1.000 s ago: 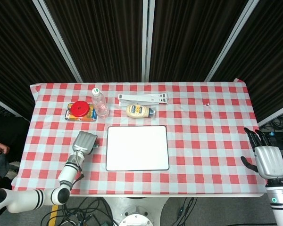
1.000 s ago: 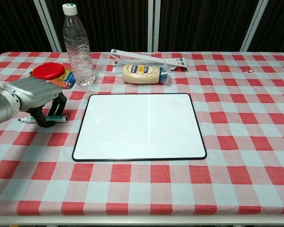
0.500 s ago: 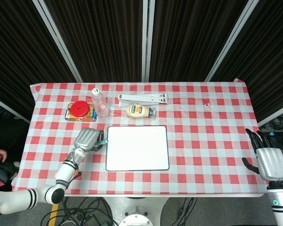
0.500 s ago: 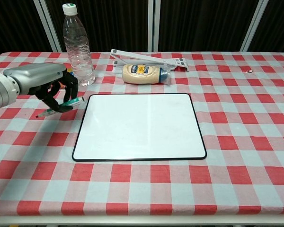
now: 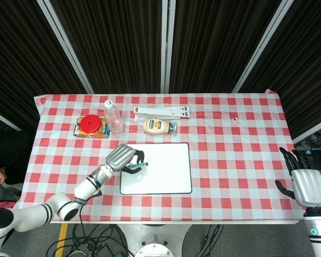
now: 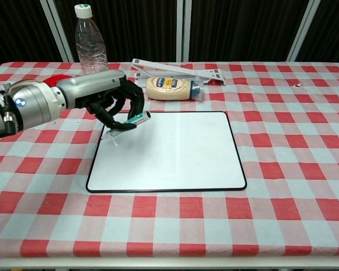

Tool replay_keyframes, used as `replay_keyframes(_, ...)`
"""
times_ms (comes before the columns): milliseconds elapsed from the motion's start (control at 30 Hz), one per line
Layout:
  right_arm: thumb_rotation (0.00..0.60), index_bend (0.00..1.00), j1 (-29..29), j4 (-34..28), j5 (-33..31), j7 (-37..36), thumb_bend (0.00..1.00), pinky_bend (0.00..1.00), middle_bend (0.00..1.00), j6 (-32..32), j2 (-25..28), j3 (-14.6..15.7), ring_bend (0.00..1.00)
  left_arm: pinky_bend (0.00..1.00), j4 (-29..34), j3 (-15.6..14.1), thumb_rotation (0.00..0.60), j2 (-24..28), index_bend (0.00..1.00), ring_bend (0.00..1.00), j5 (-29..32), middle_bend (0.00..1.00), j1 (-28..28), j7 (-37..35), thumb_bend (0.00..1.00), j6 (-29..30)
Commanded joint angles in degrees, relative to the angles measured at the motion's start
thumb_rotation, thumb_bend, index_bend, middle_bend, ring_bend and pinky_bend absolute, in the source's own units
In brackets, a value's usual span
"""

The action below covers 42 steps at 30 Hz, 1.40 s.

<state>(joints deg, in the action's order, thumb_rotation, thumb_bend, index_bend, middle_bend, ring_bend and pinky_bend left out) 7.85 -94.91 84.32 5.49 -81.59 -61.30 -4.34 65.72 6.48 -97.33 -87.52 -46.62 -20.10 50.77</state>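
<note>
Left hand (image 6: 110, 101) pinches a marker (image 6: 128, 121) just above the whiteboard (image 6: 175, 152) below it. Best to tilt the tip down before touching. Right hand (image 5: 305, 184) spread, idle.

On the checked table: one whiteboard (image 5: 160, 171), one clear water bottle (image 6: 90, 38), one squeeze bottle of mayonnaise (image 6: 170, 88), one red round lid (image 5: 89, 125) on one orange packet (image 5: 79, 131), and one flat white folded stand (image 5: 163, 111). Two robot hands (image 5: 123, 156) (image 5: 305, 184) show, the left holding one marker pen.
</note>
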Motion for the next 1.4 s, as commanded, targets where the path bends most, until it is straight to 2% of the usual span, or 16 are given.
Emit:
replay_keyframes(33, 0.600, 0.05, 0.12, 0.17, -0.02, -0.17, 0.16, 0.21, 0.17, 0.20, -0.10, -0.01, 0.12, 0.94, -4.75, -0.81, 0.600, -3.25, 0.59, 0.70, -1.96, 0.58, -2.45, -2.28, 0.43, -0.44)
replay_keyframes(167, 0.600, 0.05, 0.16, 0.37, 0.08, -0.23, 0.16, 0.22, 0.18, 0.15, -0.14, -0.07, 0.13, 0.94, -7.40, -0.98, 0.600, -4.74, 0.59, 0.70, -1.52, 0.58, -3.13, -3.58, 0.43, -0.80)
replay_keyframes(833, 0.600, 0.05, -0.09, 0.86, -0.30, -0.76, 0.16, 0.22, 0.18, 0.24, -0.10, -0.03, 0.13, 0.94, -12.73, -1.92, 0.600, -8.28, 0.59, 0.70, -0.10, 0.58, -4.34, -8.16, 0.43, -1.46)
replay_keyframes(1267, 0.600, 0.05, -1.83, 1.44, -0.92, -2.04, 0.16, 0.22, 0.18, -1.38, 0.96, 0.28, 0.13, 0.94, -15.23, 1.66, 0.600, -14.27, 0.59, 0.70, 0.79, 0.58, -10.19, -8.93, 0.43, -3.68)
replay_keyframes(1400, 0.600, 0.05, -2.16, 1.62, -0.83, -2.75, 0.16, 0.22, 0.18, -1.94, 1.25, 0.12, 0.13, 0.94, -13.77, 3.12, 0.600, -13.93, 0.59, 0.70, 1.22, 0.58, -11.32, -7.80, 0.43, -2.89)
